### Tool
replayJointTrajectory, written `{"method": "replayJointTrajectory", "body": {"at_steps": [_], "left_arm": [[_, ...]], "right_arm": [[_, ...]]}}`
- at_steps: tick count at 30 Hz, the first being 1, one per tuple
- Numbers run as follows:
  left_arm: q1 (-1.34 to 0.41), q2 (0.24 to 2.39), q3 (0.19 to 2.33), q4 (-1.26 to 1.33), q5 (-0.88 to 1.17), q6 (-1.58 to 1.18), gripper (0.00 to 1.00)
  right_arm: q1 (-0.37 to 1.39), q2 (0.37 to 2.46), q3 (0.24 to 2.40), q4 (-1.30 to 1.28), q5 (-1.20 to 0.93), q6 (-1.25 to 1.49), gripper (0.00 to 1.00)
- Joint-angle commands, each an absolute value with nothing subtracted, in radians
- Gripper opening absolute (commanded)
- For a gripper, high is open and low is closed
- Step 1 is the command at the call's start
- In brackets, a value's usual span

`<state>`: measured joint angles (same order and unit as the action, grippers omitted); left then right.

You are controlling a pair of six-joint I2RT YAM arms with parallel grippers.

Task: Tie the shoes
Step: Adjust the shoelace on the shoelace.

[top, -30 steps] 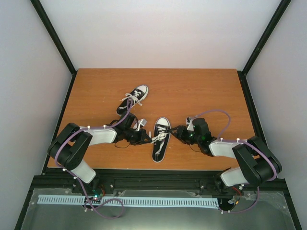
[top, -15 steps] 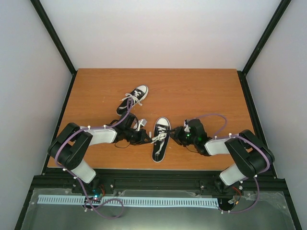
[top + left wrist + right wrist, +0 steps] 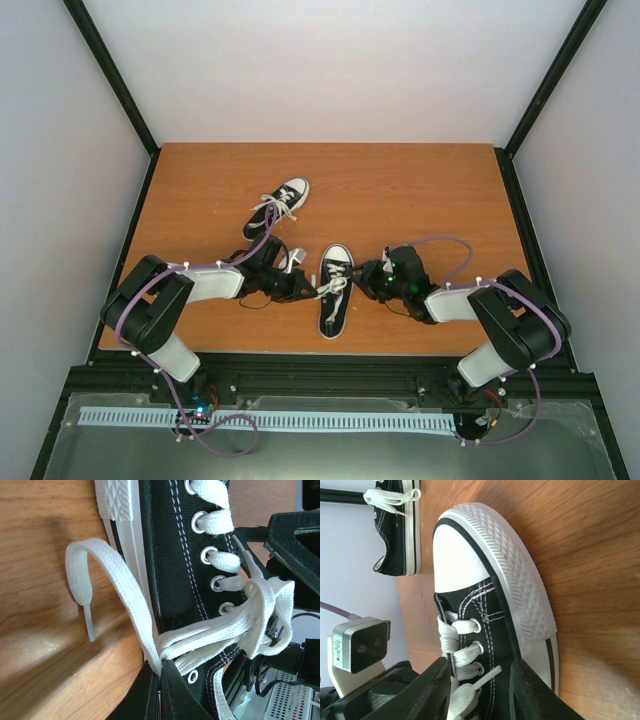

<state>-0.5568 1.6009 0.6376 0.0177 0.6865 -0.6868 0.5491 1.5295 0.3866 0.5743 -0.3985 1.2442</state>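
Observation:
The near shoe [image 3: 335, 292] lies toe away from me at the table's front middle, and the other shoe [image 3: 280, 204] lies further back on the left. My left gripper [image 3: 306, 290] is at the near shoe's left side. In the left wrist view the left gripper [image 3: 161, 669] is shut on a white lace [image 3: 125, 587] that loops out over the wood beside the shoe [image 3: 175, 565]. My right gripper [image 3: 369, 278] is at the shoe's right side. In the right wrist view the right gripper [image 3: 481, 672] stands open, its jaws straddling the eyelet row of the shoe [image 3: 490, 615], with a lace end [image 3: 487, 678] between them.
The other shoe [image 3: 397, 525] shows with its laces tied in a bow. The wooden table [image 3: 420, 190] is bordered by black frame rails and white walls. The left arm's wrist camera [image 3: 359, 645] sits close to the left of the near shoe.
My right gripper has moved left, in against the near shoe, and its arm has folded closer. The left gripper has kept its hold on the lace in the same place.

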Motion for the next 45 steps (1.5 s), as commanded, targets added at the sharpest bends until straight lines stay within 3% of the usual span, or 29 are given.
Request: {"method": "replayJointTrajectory", "body": {"at_steps": [1,29,35,38,45], "left_arm": [[-0.549,1.606,0.662,0.046,0.706,-0.676,0.01],[-0.549,1.604,0.665,0.053,0.715,-0.678,0.01],[-0.549,1.599,0.663,0.054,0.719,-0.678,0.01],[-0.549,1.599,0.662,0.060,0.724,-0.678,0.01],[-0.549,1.577,0.669,0.086,0.713,-0.689,0.01]], "right_arm": [[0.561,1.485,0.398,0.576,-0.365,1.275,0.34],[0.653,1.506,0.388,0.525,-0.238,1.561,0.34],[0.660,1.539,0.398,0.548,-0.233,1.577,0.20],[0.660,1.544,0.406,0.554,-0.227,1.578,0.05],[0.657,1.423,0.392,0.411,-0.099,1.544,0.03]]}}
